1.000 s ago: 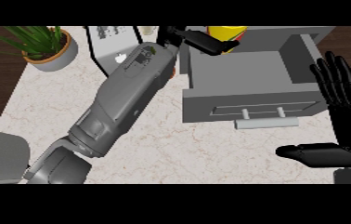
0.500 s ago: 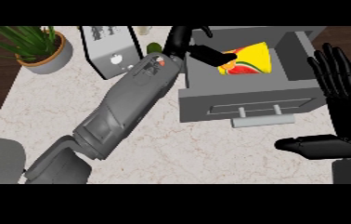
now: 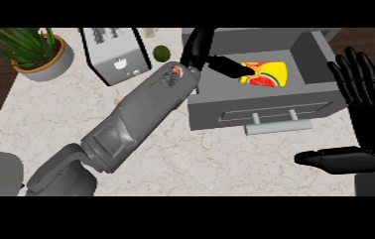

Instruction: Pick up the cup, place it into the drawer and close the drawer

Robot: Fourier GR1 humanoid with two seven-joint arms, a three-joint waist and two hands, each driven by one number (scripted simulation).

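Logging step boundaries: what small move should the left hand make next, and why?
Probably open and lift away: the left hand already has the cup down inside the open drawer, so letting go seems next, then closing.

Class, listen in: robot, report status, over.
Left hand over open drawer, fingers on cup lying inside. Right hand open, resting at right edge. Nothing blocking drawer front.
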